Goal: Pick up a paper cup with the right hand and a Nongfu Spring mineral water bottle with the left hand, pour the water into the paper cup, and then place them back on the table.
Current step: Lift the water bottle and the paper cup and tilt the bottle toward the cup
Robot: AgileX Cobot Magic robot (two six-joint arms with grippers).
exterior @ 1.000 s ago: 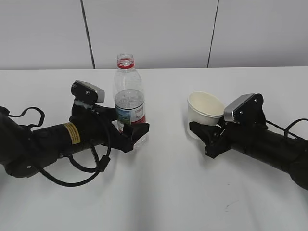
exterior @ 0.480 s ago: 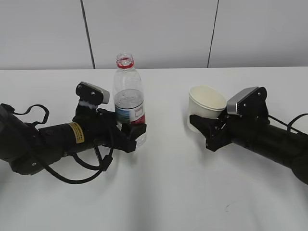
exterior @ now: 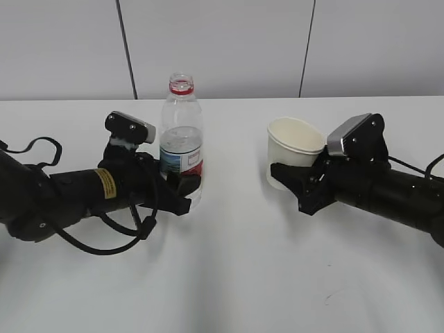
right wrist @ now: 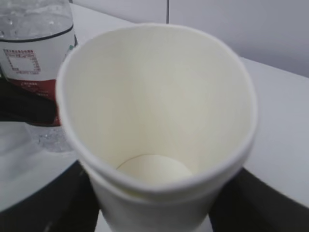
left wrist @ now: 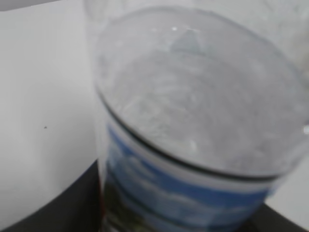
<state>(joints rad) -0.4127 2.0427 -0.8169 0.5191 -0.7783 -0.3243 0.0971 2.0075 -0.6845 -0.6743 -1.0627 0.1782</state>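
The Nongfu Spring bottle stands upright left of centre, uncapped, with a red neck ring and partly filled. My left gripper is shut round its lower body across the lower part of the label. The bottle fills the left wrist view, with a dark finger beside it. The paper cup is tilted away from the bottle, right of centre, and my right gripper is shut on its lower wall. In the right wrist view the cup has a slightly squeezed rim and shows no water inside. The bottle shows behind it.
The white table stretches round both arms, with a faint scuff mark near the front. A grey panelled wall stands behind the table's far edge. Black cables loop under the left arm.
The cup is still tilted away from the bottle. The left arm has drawn the bottle slightly left. Both grips hold.
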